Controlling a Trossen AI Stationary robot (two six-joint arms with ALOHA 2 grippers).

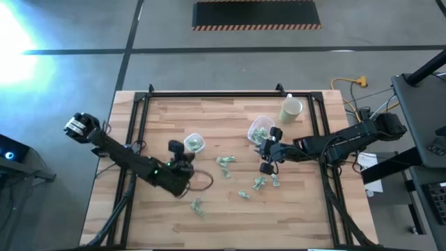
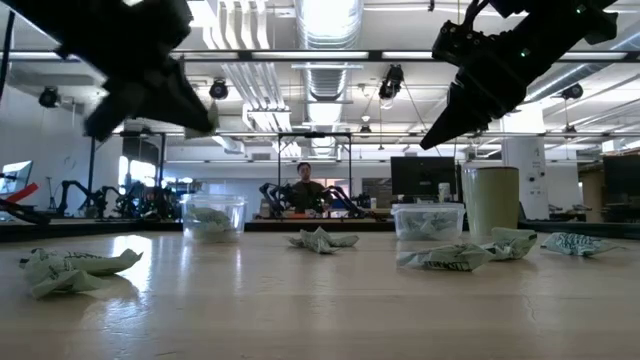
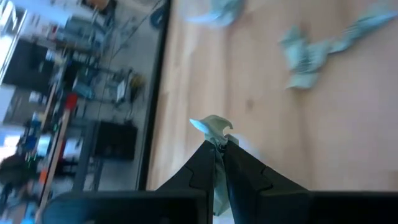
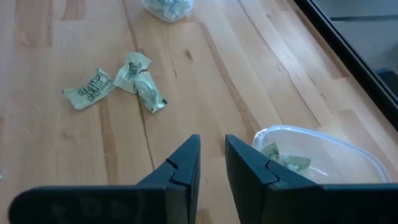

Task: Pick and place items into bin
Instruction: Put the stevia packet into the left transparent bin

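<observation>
- Progress: I judge the task roughly half done. Both tubs already hold pieces, yet several small pale green and white crumpled candy wrappers [image 1: 224,162] lie loose on the pale wooden table [image 1: 230,216].
- Landmark: all places below are given relative to the tall cream-coloured cup [image 1: 290,109] at the table's far right corner.
- Container one: a clear plastic tub [image 1: 259,130] sits just beside the cup, on its left and slightly nearer. It holds a few green-white pieces, visible through its rim in my right wrist view [image 4: 314,149].
- Container two: a second clear plastic tub [image 1: 194,143] stands well to the left of the cup. It too holds some green-white pieces.
- Left gripper [image 1: 182,164]: it hovers far left of the cup, just near the second tub. Its fingers are clenched on one pale wrapper [image 3: 213,126], the top of which sticks out past the tips.
- Right gripper [image 1: 267,155]: it hangs above the table just beside the first tub, on the side away from the cup. Its fingers stand slightly parted and carry nothing.
- Remaining: loose pieces lie between the two tubs and nearer the front edge, one cluster [image 1: 261,183] just below my right gripper and a single piece [image 1: 197,206] farthest from the cup.
- Judgement: the held piece goes next into the second tub; the scattered pieces still await collection.
</observation>
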